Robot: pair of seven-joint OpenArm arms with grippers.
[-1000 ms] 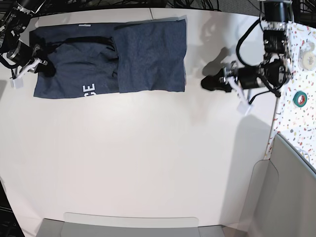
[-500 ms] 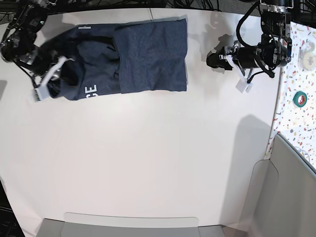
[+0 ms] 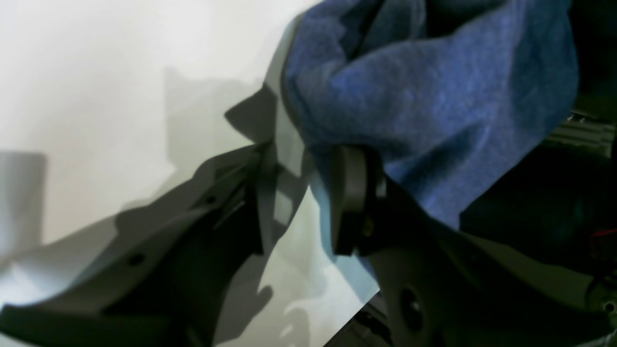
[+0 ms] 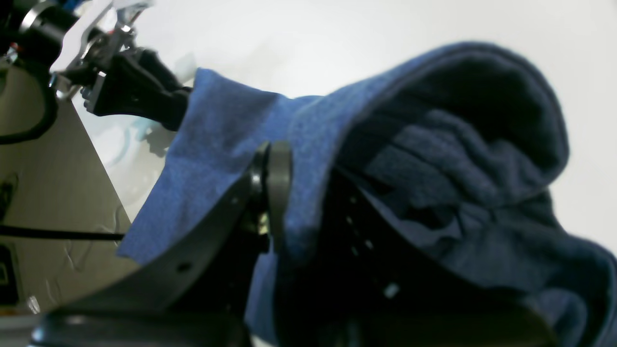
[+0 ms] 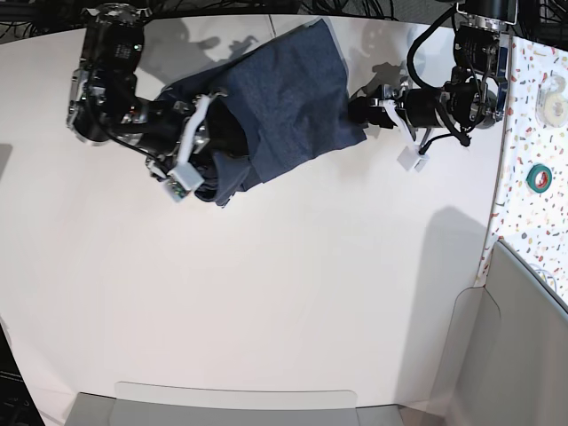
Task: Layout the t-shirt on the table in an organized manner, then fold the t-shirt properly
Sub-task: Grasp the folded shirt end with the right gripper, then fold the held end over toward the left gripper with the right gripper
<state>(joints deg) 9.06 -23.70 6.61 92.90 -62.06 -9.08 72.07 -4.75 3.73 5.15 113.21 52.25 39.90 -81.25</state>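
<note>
T-shirt (image 5: 284, 98) cloth like this is soft and limp, light enough for one arm to drag, and it slumps and bunches wherever nothing supports it; from what I can see it will not slide off hard pads easily, but it will fold over itself at the least tug. The sensible places to take it, I'd judge, are hems and corners, two points at once, so the panel between them can be pulled taut.

It is a dark navy, heathered fabric, plain on the side facing up. Right now it sits on the table (image 5: 293, 293) at the far edge, partly lifted and rumpled rather than flat, one broad flap slanting across the middle of the shirt.

The right gripper (image 5: 200, 146) is at the shirt's near-left end, and its wrist view shows the jaws clamped on a thick fold with cloth heaped over them. The left gripper (image 5: 366, 111) is at the shirt's opposite edge; in its wrist view the jaws stand apart with pale table showing between them, the blue cloth lying against the outside of one finger (image 3: 354, 193) rather than pinched. The small white thing just beside that arm is its own wrist-camera mount.
</note>
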